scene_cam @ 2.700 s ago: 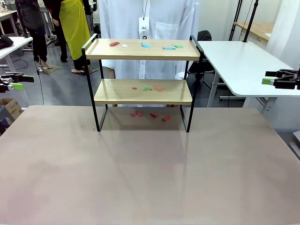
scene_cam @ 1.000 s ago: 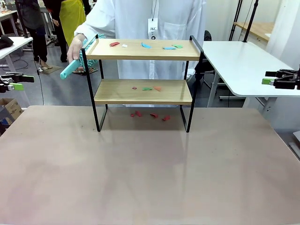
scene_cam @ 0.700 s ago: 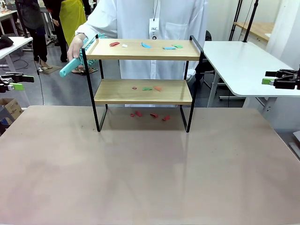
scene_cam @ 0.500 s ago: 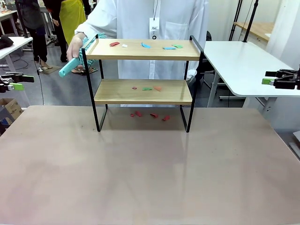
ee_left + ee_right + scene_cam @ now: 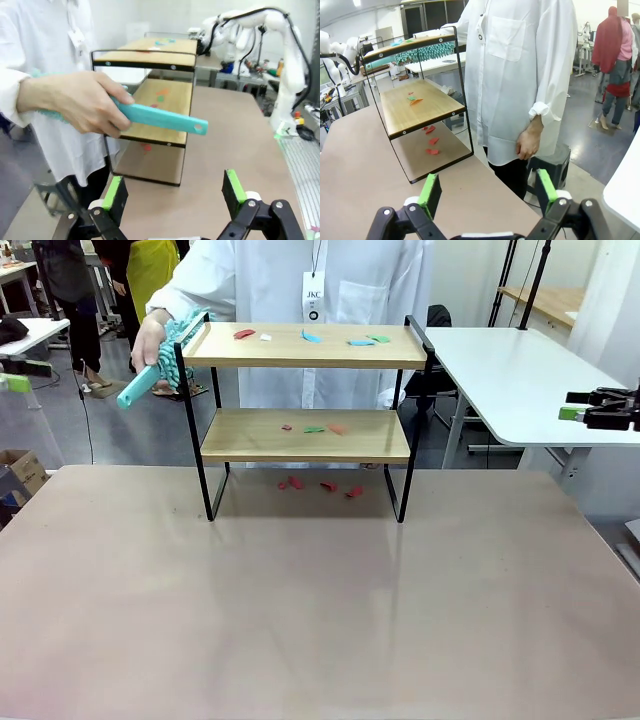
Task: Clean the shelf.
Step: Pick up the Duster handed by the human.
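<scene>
Since a moment ago the person's hand (image 5: 150, 338) has lifted the teal duster (image 5: 140, 385) to the top rail at one end of the shelf (image 5: 260, 435), and the robot's left hand (image 5: 175, 192) has drifted up and outward. Both robot hands hang with fingers spread wide and nothing between them, the right hand (image 5: 485, 192) out past the side of the bench (image 5: 300, 600). Straight ahead of the left hand's fingers, just beyond the duster, the shelf stands on the bench, ahead and leftward of the right hand, with paper scraps (image 5: 315, 428) on both boards and beneath.
</scene>
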Robot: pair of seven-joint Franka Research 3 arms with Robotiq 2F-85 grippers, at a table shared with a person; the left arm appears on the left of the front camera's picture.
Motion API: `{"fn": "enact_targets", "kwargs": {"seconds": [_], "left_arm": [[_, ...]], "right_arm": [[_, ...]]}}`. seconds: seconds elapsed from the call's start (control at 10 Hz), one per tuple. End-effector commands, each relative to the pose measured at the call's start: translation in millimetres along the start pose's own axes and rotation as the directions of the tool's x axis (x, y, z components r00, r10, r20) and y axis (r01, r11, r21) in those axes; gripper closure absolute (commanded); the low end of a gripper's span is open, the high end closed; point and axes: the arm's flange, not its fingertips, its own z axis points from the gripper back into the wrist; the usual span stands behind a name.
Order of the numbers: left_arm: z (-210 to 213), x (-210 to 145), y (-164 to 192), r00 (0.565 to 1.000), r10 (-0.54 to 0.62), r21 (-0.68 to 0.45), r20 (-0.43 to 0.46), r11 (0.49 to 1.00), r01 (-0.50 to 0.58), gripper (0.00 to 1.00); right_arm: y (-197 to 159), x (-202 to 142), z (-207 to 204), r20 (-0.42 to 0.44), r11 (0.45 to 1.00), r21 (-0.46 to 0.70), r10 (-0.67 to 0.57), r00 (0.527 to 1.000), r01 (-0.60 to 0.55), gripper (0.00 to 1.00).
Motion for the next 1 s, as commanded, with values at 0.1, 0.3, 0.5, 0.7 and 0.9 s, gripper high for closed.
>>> {"fn": "enact_targets", "kwargs": {"seconds": [0.1, 0.3, 0.5, 0.7, 0.9], "left_arm": [[-13, 63, -31, 0.935, 0.176, 0.16, -0.307, 0.978, -0.132, 0.0], [-34, 102, -63, 0.843, 0.258, 0.34, -0.473, 0.936, -0.095, 0.0], [-63, 129, -93, 0.798, 0.337, 0.511, -0.501, 0.859, -0.042, 0.0], [-101, 144, -125, 0.79, 0.362, 0.586, -0.496, 0.81, -0.003, 0.0], [-145, 148, -150, 0.744, 0.494, 0.72, -0.451, 0.693, -0.025, 0.0]], "right_arm": [[1, 2, -2, 0.001, 1.0, 0.002, 0.004, 1.0, -0.004, 0.0], [1, 2, -2, 0.001, 1.0, 0.002, 0.004, 1.0, -0.004, 0.0], [1, 2, -2, 0.001, 1.0, 0.002, 0.004, 1.0, -0.004, 0.0], [1, 2, -2, 0.001, 1.0, 0.002, 0.004, 1.0, -0.004, 0.0], [1, 2, -2, 0.001, 1.0, 0.002, 0.004, 1.0, -0.004, 0.0]]}}
